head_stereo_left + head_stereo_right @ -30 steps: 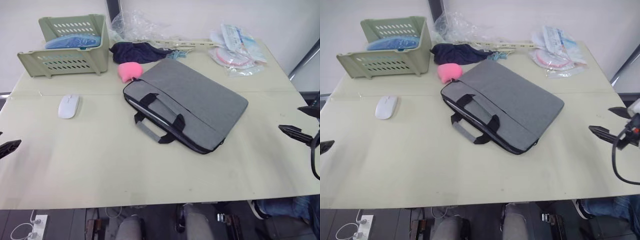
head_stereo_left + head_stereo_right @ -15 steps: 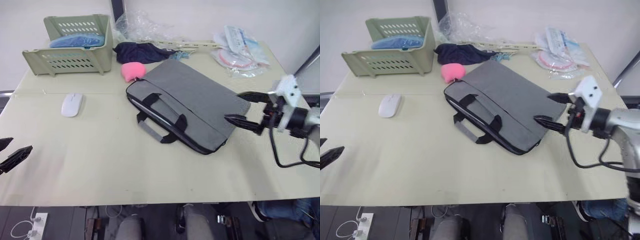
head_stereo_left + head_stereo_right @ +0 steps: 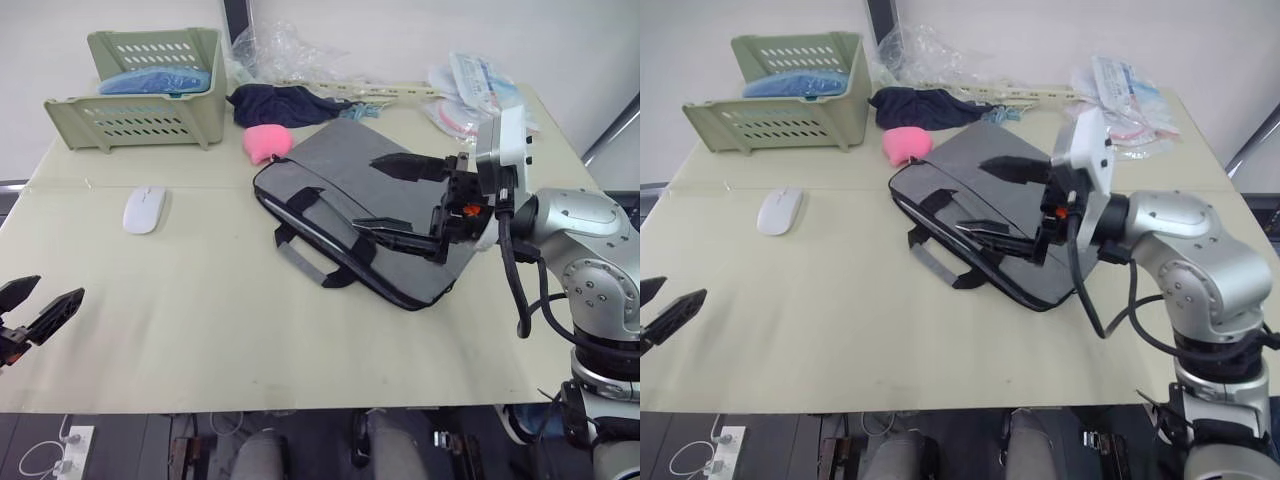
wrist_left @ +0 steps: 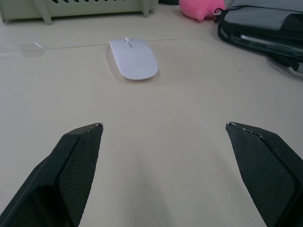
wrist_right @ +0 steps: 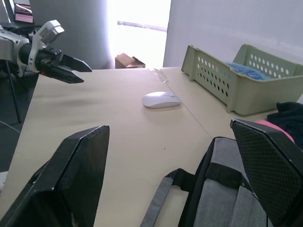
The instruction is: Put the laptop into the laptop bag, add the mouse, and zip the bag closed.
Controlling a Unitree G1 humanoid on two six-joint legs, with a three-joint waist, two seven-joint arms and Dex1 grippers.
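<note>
Above the grey laptop bag [image 3: 375,215] my right gripper [image 3: 388,195] hangs open; left gripper [image 3: 38,312] open at 8 o'clock — its wrist view shows the mouse [image 4: 133,58] on the table [image 3: 200,310], at 11 o'clock.

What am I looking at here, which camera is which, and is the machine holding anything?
This is a two-armed humanoid robot at a pale table. Two pictures come from its head, looking down; two come from cameras on its wrists, looking along each arm's black jaws. The right gripper is open above the grey laptop bag, holding nothing. The left gripper is open at the table's near left edge, also holding nothing. The bag's opening shows a silver edge, probably the laptop. The white mouse lies on the table left of the bag. Behind the bag are a pink toy, a dark cloth, a green basket and plastic packets.
</note>
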